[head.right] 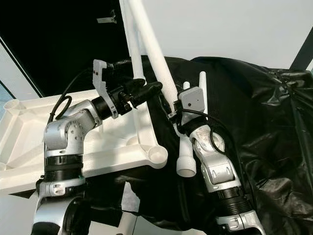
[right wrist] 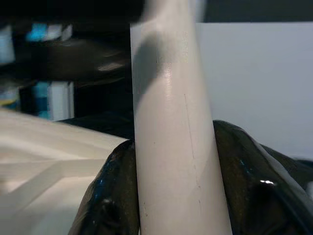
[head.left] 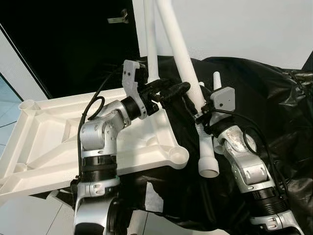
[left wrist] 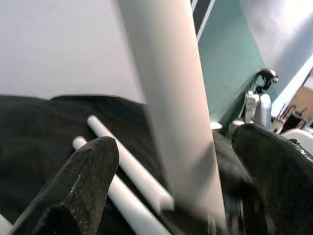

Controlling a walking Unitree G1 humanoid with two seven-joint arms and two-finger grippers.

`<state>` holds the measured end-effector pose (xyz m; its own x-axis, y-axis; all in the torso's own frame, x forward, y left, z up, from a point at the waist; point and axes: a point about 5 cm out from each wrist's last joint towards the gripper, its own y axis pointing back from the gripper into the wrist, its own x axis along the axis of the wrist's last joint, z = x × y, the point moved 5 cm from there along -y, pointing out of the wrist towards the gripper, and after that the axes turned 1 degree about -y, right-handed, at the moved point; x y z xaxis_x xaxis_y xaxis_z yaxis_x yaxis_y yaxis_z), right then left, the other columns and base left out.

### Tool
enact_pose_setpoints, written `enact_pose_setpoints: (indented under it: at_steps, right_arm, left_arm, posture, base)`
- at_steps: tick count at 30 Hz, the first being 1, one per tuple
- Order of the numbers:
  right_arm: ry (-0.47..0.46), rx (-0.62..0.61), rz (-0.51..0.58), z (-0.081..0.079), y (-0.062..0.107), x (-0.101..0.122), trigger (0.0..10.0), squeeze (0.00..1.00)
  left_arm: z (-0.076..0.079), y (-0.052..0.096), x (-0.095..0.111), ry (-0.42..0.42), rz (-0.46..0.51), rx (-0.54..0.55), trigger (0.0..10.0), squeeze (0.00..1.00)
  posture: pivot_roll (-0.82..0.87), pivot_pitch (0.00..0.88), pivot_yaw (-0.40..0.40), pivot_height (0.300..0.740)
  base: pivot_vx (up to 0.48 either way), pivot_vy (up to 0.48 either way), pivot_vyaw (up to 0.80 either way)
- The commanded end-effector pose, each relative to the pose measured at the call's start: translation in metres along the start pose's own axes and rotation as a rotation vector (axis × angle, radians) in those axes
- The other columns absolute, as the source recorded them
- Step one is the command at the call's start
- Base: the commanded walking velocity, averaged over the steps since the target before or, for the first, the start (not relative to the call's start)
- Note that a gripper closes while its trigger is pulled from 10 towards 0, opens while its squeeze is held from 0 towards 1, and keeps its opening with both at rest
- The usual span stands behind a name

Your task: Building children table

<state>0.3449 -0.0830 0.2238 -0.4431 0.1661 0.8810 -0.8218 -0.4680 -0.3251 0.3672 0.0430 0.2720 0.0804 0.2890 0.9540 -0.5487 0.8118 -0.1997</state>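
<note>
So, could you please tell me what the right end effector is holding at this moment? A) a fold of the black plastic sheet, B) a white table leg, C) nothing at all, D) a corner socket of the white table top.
B: in the right wrist view the black fingers press on both sides of the white table leg, and the head view shows the right end effector clamped on that tilted leg.

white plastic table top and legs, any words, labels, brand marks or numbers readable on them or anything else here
None can be read.
White plastic table top: bare moulded ribs, no marking.
White plastic table leg held in the right gripper: plain.
The same white table leg between the left gripper fingers: plain.
Black plastic sheet: no print visible.
</note>
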Motion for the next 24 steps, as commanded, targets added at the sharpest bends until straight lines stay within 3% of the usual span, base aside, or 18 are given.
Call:
enact_pose_setpoints:
  at_steps: [1, 7, 10, 15, 21, 24]
  right_arm:
    - [0.014, 0.026, 0.029, -0.006, -0.003, 0.006, 10.0, 0.0]
    - [0.04, 0.075, 0.053, -0.02, -0.003, 0.004, 10.0, 0.0]
    - [0.042, 0.076, 0.054, -0.02, -0.003, 0.003, 10.0, 0.0]
    - [0.047, 0.084, 0.047, -0.026, 0.003, -0.002, 10.0, 0.0]
    - [0.052, 0.09, 0.05, -0.028, 0.003, -0.003, 10.0, 0.0]
    - [0.063, 0.088, 0.051, -0.029, 0.002, -0.003, 10.0, 0.0]
  left_arm:
    - [-0.001, -0.002, -0.003, 0.028, -0.005, 0.0, 10.0, 0.0]
    - [-0.025, -0.01, 0.013, 0.053, -0.012, 0.086, 10.0, 0.0]
    - [-0.026, -0.01, 0.015, 0.054, -0.012, 0.087, 10.0, 0.0]
    - [-0.043, -0.007, 0.037, 0.076, 0.011, 0.13, 10.0, 0.0]
    - [-0.048, -0.008, 0.048, 0.079, 0.03, 0.144, 10.0, 0.0]
    - [-0.043, -0.01, 0.046, 0.072, 0.011, 0.115, 10.0, 0.0]
  posture:
    - [-0.03, 0.0, 0.055, 0.74]
    - [-0.03, 0.0, 0.068, 0.74]
    - [-0.03, 0.0, 0.068, 0.74]
    - [-0.03, 0.0, 0.083, 0.74]
    - [-0.03, 0.0, 0.084, 0.74]
    - [-0.03, 0.0, 0.092, 0.74]
  base:
    - [0.0, 0.0, 0.0]
    - [0.0, 0.0, 0.0]
    - [0.0, 0.0, 0.0]
    - [0.0, 0.0, 0.0]
    - [0.0, 0.0, 0.0]
    - [0.0, 0.0, 0.0]
